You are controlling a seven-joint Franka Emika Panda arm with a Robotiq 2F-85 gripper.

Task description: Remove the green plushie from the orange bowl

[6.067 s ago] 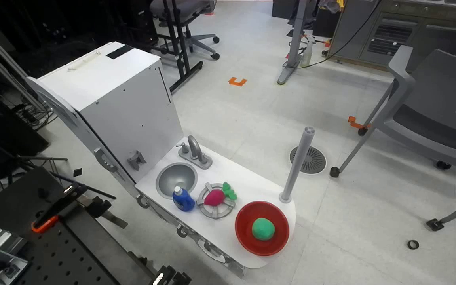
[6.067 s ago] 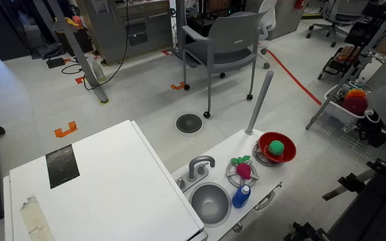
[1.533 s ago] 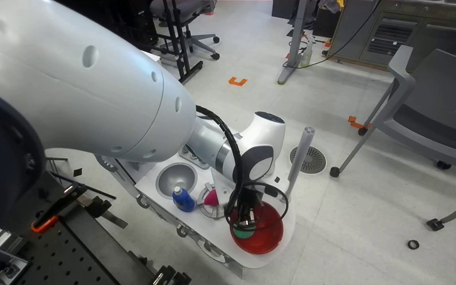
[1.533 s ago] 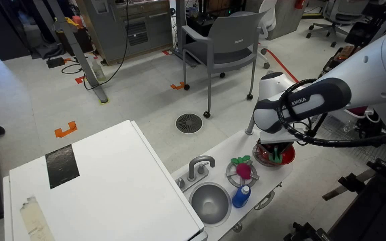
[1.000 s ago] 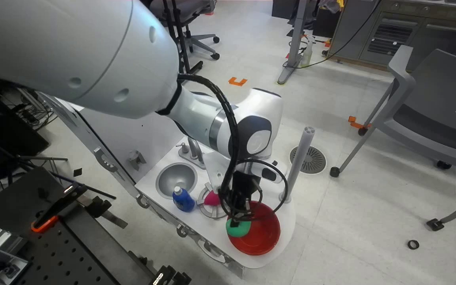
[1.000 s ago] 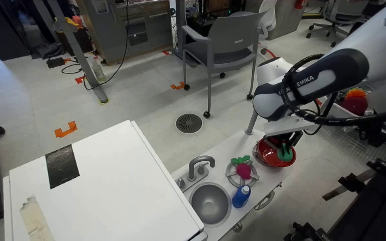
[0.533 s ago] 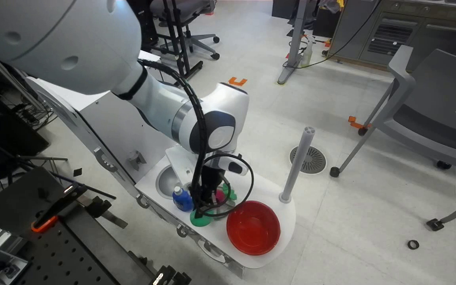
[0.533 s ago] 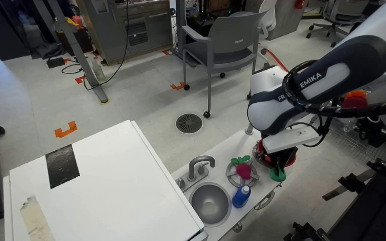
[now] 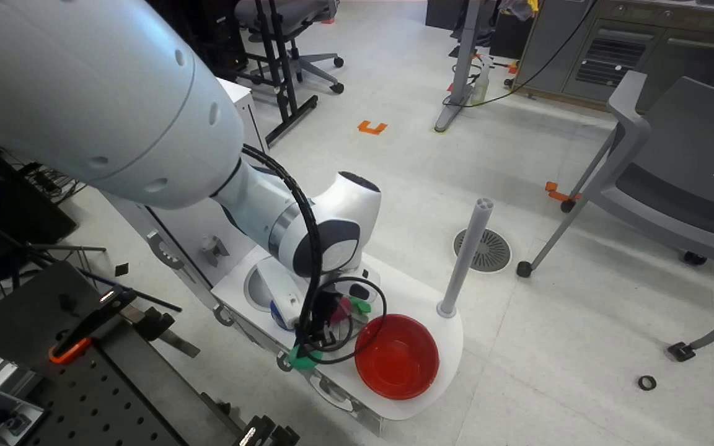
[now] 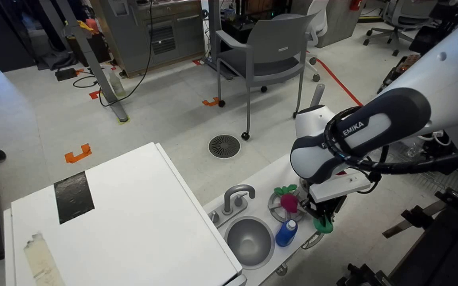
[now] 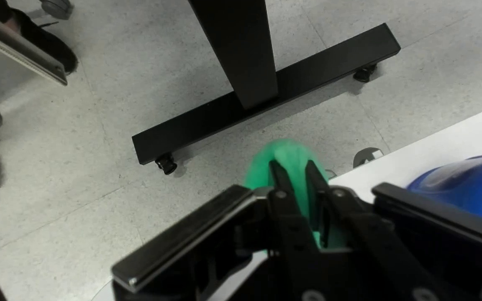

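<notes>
My gripper point(image 11: 292, 163) is shut on the green plushie point(image 11: 260, 173), whose soft body is squeezed between the black fingers and bulges out past them. In both exterior views the green plushie point(image 9: 303, 360) hangs at the counter's front edge, outside the bowl; the wrist view has floor behind most of it. The orange bowl point(image 9: 397, 365) stands on the end of the counter with nothing inside, a short way from the plushie. Elsewhere the arm covers nearly all of the bowl, with only a red sliver left. My gripper point(image 10: 325, 216) points down.
A blue bottle point(image 10: 286, 234) stands near the counter's front edge, close to my gripper. Beside it a magenta toy point(image 10: 289, 202) with green leaves rests on a burner. Also there are a sink basin point(image 10: 249, 242), a faucet point(image 10: 237, 195) and an upright grey post point(image 9: 467, 257).
The plushie lay in the bowl several seconds ago. Over the last second my gripper has carried it out sideways past the rim to the front edge, coming down lower in the last half second.
</notes>
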